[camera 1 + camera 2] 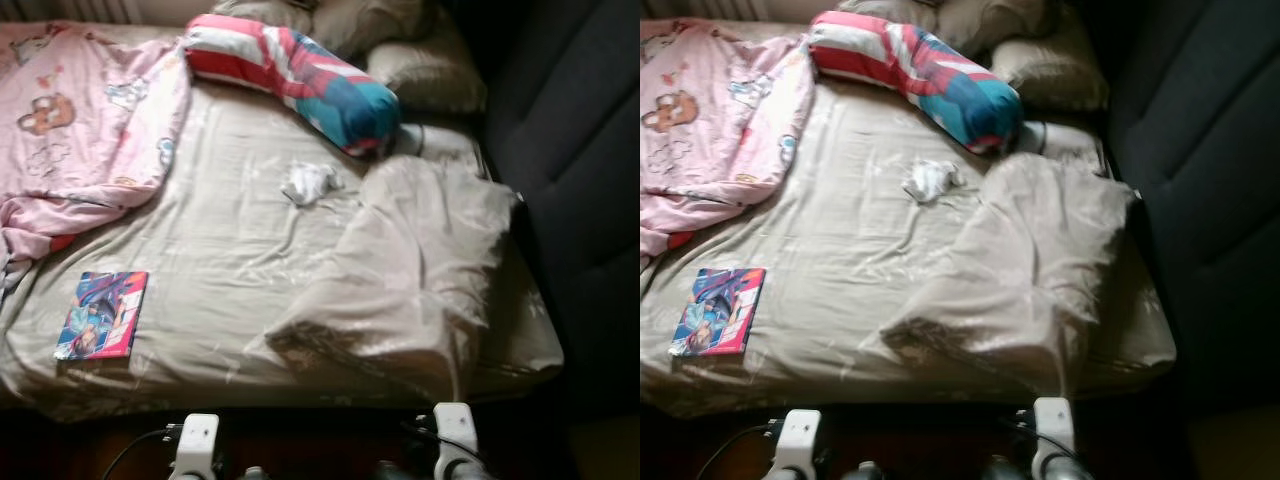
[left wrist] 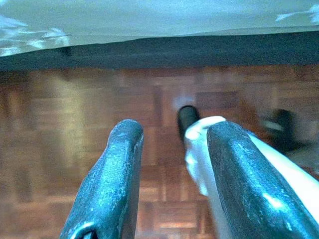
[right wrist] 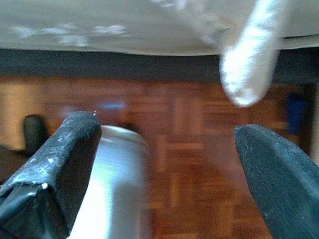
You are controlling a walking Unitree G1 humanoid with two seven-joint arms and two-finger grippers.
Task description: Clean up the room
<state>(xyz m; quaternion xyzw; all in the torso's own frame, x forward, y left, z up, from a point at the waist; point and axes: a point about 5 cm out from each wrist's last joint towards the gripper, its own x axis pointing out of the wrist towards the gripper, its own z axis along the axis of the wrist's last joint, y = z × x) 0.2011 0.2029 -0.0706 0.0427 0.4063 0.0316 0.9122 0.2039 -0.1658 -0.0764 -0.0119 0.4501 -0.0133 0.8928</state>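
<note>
Home bedroom, unmade bed [image 1: 250, 250], pillows [image 1: 425, 70], pink blanket [image 1: 80, 110], parquet floor [image 2: 75, 109]

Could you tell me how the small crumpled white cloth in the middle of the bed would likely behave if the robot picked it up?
The white cloth looks bunched and wrinkled, so it is probably floppy and would droop from the fingers. It seems small and thin, so likely very light. Lying loose on the smooth bedsheet, it may slide if pushed.

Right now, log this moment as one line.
stage: facing bed | comic book near corner | crumpled cloth mid-bed | both pincers low, open, empty
</note>
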